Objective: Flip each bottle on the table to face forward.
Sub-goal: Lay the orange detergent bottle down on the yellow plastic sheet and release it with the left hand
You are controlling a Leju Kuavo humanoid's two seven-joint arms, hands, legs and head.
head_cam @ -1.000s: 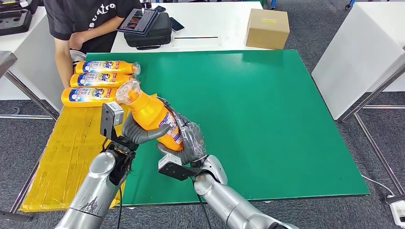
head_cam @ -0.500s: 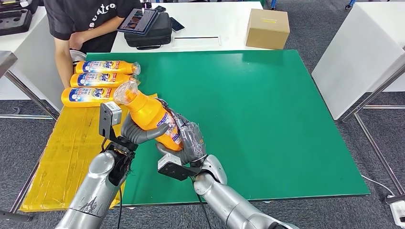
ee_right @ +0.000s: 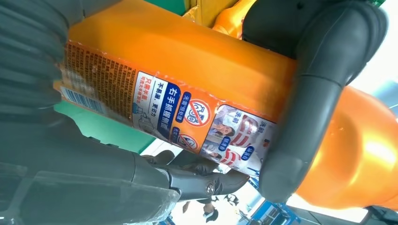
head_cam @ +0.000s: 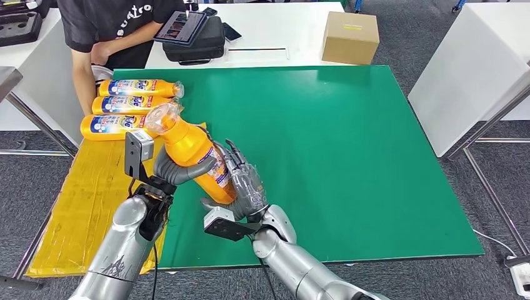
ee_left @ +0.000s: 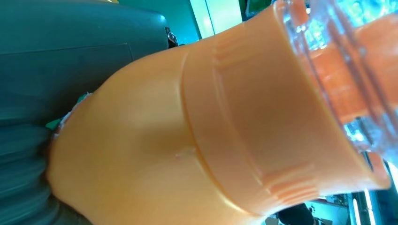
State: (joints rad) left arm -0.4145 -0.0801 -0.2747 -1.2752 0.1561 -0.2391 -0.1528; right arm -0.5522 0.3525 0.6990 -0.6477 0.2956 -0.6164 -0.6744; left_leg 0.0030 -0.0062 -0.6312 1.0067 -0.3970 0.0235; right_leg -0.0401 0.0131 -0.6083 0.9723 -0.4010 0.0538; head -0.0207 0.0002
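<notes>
Since a second ago the bottle [head_cam: 195,152] has kept much the same tilt, its clear cap [head_cam: 161,117] still pointing toward the three bottles [head_cam: 128,105] lying at the table's far left corner, and the right hand [head_cam: 245,182] has loosened, its fingers now spread beside the bottle's lower part instead of wrapping it. In the head view the left hand [head_cam: 173,172] grips the orange bottle around its middle, holding it tilted above the green table [head_cam: 350,144] near the yellow mat [head_cam: 87,200]; the right hand rests against the bottle's base with fingers apart, and whether it is gripping cannot be told here. A person [head_cam: 106,31] stands behind the three lying bottles, and a cardboard box [head_cam: 350,37] sits on the white table beyond. The left wrist view is close on the bottle's orange shoulder [ee_left: 187,136] and clear cap [ee_left: 342,70]. In the right wrist view the bottle's back label [ee_right: 164,108] faces the camera, a grey thumb [ee_right: 305,112] lies across the bottle, and dark fingers [ee_right: 206,180] reach under it.
</notes>
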